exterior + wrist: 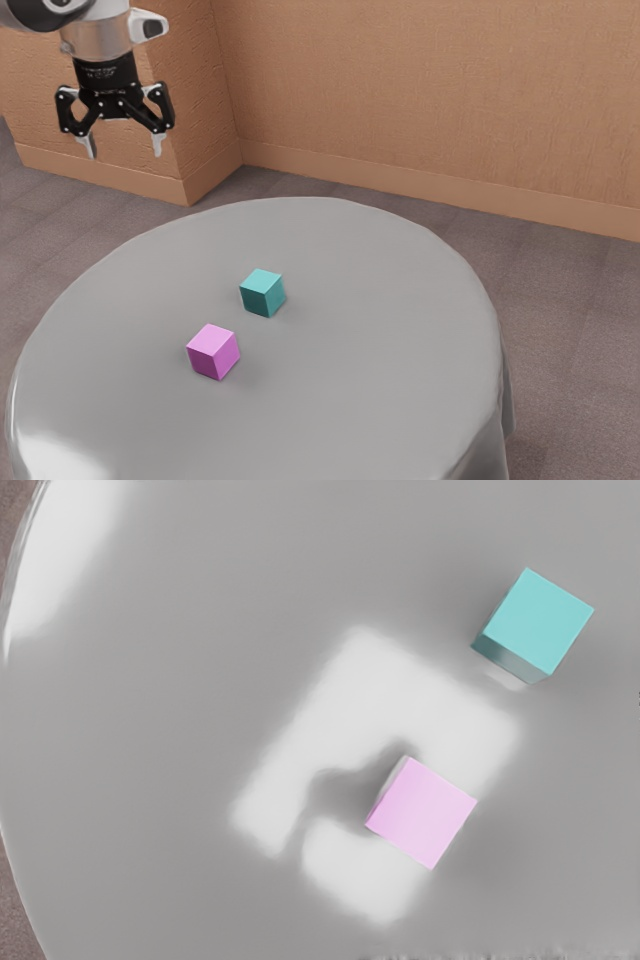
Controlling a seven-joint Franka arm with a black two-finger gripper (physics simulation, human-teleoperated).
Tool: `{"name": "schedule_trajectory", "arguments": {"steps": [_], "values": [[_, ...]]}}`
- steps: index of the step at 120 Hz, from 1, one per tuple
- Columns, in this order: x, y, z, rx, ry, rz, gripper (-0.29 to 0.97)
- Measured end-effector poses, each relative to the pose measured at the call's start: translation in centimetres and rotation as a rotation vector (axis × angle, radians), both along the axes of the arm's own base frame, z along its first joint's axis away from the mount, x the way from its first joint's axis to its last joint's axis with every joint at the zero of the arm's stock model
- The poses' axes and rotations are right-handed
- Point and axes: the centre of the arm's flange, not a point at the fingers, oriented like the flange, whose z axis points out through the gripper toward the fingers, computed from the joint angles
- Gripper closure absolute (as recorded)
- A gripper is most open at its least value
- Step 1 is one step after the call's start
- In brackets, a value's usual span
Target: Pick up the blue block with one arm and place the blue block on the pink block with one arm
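A teal-blue block (263,292) rests near the middle of the round grey table (400,330). The pink block (213,351) lies a short way in front of it, toward the exterior view's left, with a gap between the two. My gripper (122,147) hangs high above the table's far left side, well away from both blocks, open and with nothing between its fingers. From the hand's camera, looking down, the blue block (533,626) and the pink block (421,812) lie apart on the grey cloth.
The grey cloth drapes over the table edge (500,400). A brown wall with a protruding corner (205,120) stands behind, above a grey carpet floor.
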Motion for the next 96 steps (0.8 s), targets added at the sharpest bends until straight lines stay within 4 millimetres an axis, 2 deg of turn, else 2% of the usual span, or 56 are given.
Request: {"name": "schedule_trajectory", "arguments": {"steps": [12,26,33,41,47,57,65,70,96], "values": [[0.2,-0.2,-0.4,0.003,0.012,-0.078,0.0],[3.1,-1.9,-3.8,0.041,0.083,-0.194,0.0],[5.3,-3.2,-7.0,0.048,0.143,-0.251,0.0],[9.4,-4.3,-11.1,0.046,0.186,-0.305,0.0],[11.6,-4.3,-14.5,0.028,0.205,-0.33,0.0],[14.1,-4.3,-19.7,0.003,0.219,-0.366,0.0],[13.9,-4.3,-25.0,-0.028,0.236,-0.394,0.0],[13.6,-4.5,-27.0,-0.043,0.224,-0.411,0.0],[14.9,-5.3,-30.9,-0.076,0.093,-0.474,0.0]]}}
